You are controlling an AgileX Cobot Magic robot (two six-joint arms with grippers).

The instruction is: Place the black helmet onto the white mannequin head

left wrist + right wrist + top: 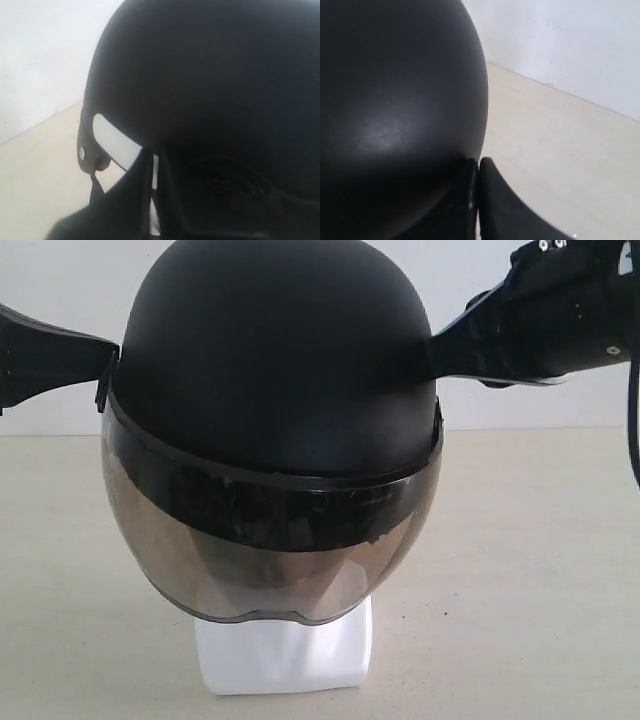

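The black helmet (pixel 280 360) sits over the white mannequin head, whose squarish base (pixel 285 655) shows below the smoky visor (pixel 270 560); the face is a dim shape behind the tint. My left gripper (pixel 105 375) meets the helmet's left side. In the left wrist view, the left gripper (pixel 155 165) is nearly shut at the helmet's side, with a thin gap and nothing held between its fingers. My right gripper (pixel 435 350) meets the right side. In the right wrist view, the right gripper (pixel 479 165) has its fingers pressed together at the edge of the helmet (pixel 395 100).
A pale beige table (pixel 540 570) carries the head, with a white wall (pixel 70 280) behind it. The helmet's strap and side rivet (pixel 82 152) hang near the left gripper. A black cable (pixel 632 430) drops from the right arm.
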